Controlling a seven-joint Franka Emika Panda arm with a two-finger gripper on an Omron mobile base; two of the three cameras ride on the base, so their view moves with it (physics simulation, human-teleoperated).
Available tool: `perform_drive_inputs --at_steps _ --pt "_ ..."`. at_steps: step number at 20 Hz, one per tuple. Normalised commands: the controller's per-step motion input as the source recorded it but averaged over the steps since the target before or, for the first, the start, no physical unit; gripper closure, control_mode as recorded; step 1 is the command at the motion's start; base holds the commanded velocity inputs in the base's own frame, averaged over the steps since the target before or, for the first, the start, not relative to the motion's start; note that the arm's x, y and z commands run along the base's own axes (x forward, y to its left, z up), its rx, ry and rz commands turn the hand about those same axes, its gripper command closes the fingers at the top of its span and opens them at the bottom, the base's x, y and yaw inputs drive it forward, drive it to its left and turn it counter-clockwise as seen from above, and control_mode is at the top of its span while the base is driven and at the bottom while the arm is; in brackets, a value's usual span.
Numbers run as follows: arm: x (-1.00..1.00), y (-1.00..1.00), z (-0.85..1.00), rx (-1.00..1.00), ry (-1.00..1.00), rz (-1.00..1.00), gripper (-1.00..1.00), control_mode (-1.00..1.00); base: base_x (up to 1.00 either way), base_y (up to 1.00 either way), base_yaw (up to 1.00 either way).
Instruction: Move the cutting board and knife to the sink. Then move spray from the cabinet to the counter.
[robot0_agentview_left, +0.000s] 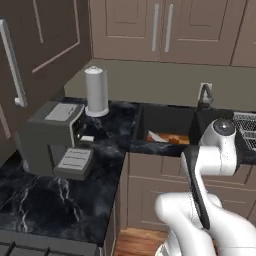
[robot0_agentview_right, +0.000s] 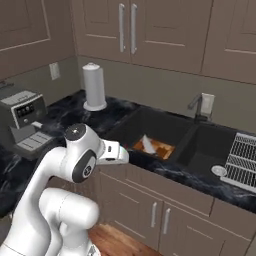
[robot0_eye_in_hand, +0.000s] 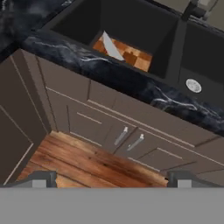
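Cutting board and knife lie in the sink. My claw is wide and holds nothing, low before the counter; the wall cabinet, doors closed, lies above and behind.

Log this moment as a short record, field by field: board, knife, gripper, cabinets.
cutting board: lying in the left basin of the sink
knife: in the same basin, blade resting on the board
gripper: open, holding nothing, in front of the sink's counter edge
wall cabinets: doors shut
paper towel roll: upright on the counter
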Motion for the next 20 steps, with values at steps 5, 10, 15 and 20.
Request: perform_drive_inputs --at_steps 5,10,15,20 --pt "0.00 0.00 0.00 0.00 0.00 0.00 -1.00 1.00 -0.52 -0.20 0.71" --pt "0.00 0.00 0.00 0.00 0.00 0.00 -1.00 1.00 -0.43 -0.20 0.82" --pt "0.00 0.00 0.00 0.00 0.00 0.00 -1.00 1.00 -0.42 -0.18 0.84" --pt "0.00 0.00 0.00 0.00 0.00 0.00 -1.00 1.00 -0.43 -0.16 0.82"
